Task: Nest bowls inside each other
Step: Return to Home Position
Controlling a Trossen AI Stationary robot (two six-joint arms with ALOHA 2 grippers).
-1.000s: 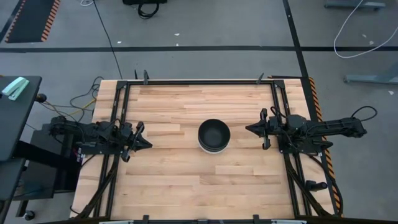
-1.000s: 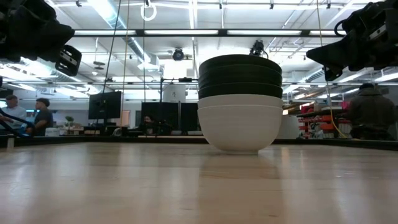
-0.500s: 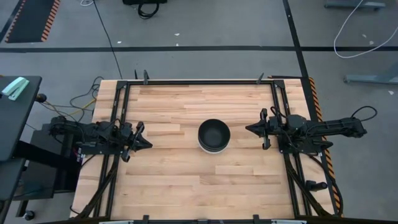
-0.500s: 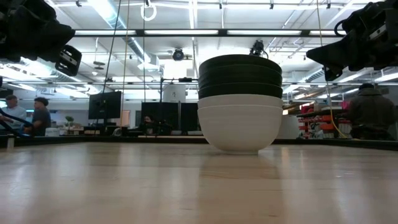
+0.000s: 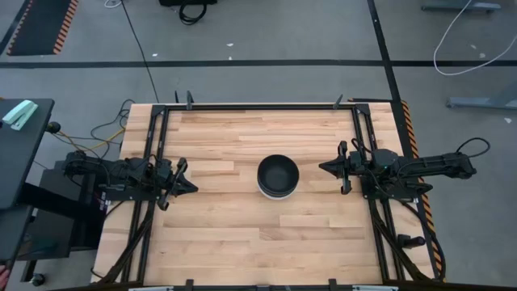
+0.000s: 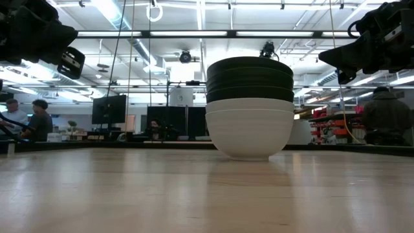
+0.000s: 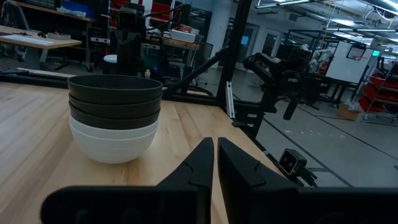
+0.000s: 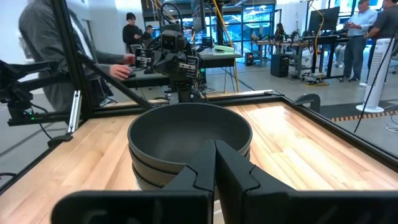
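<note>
we see the bowls nested in one stack at mid-table, black above white; the left gripper and right gripper flank it, well apart, both clenched on nothing.

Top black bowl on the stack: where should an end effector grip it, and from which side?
Take the top black bowl by its rim, from straight above, one finger inside, one outside. It sits upright, mouth open, nested in the black bowl below; only a rim band shows, so a side grip has little wall.
</note>
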